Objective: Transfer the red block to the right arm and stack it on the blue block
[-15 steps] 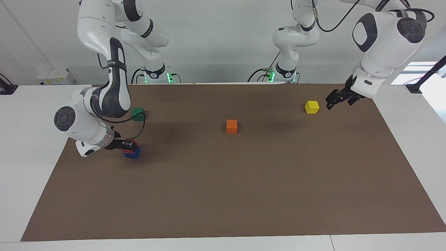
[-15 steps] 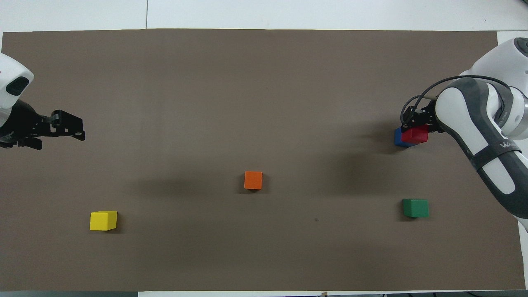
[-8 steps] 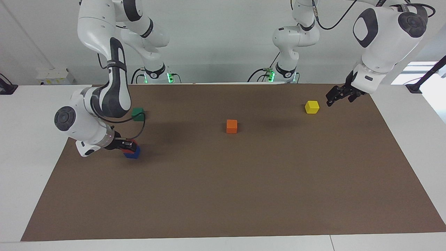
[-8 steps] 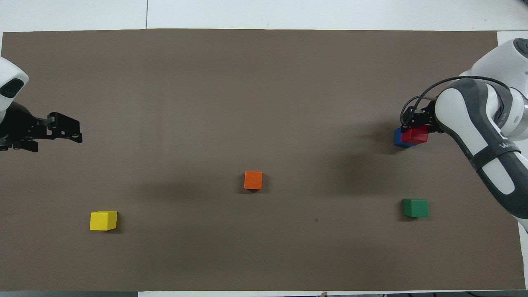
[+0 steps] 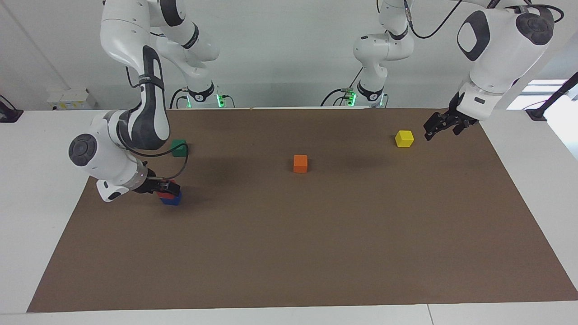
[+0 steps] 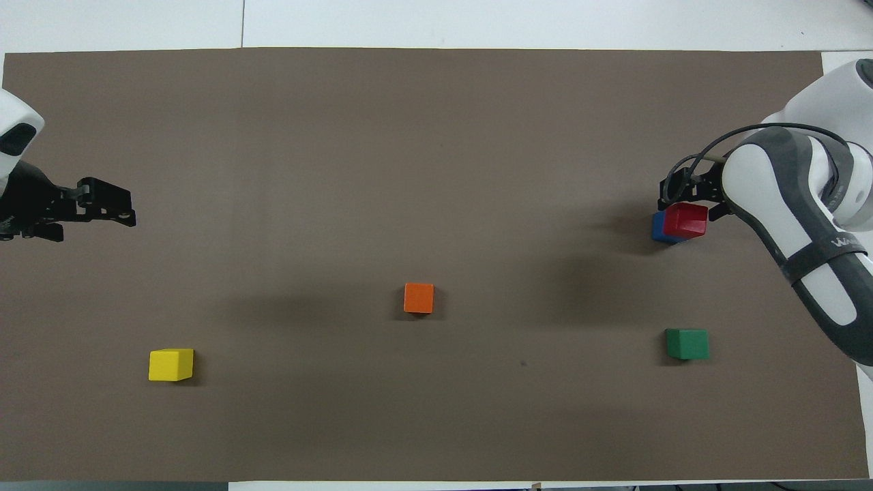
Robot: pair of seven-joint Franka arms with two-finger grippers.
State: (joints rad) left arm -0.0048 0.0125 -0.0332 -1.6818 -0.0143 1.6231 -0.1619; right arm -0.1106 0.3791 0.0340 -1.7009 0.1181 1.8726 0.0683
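The red block [image 6: 686, 219] sits on the blue block [image 6: 657, 229] near the right arm's end of the mat, its top face fully showing from above. In the facing view only a sliver of the red block [image 5: 166, 195] shows over the blue block [image 5: 172, 201]. My right gripper [image 5: 169, 185] hovers just over the stack, open, its fingers spread to either side of the red block and nothing held. From above the right gripper [image 6: 686, 202] lies at the red block's edge. My left gripper [image 5: 427, 133] waits open and empty in the air at the left arm's end.
An orange block [image 5: 300, 163] lies mid-mat. A yellow block [image 5: 404, 138] rests close to the left gripper. A green block [image 5: 179, 147] lies nearer to the robots than the stack, beside the right forearm. All stand on the brown mat [image 5: 316, 253].
The right gripper has opened, let go of the red block and risen a little; the red block stays on the blue block. The left arm has barely shifted.
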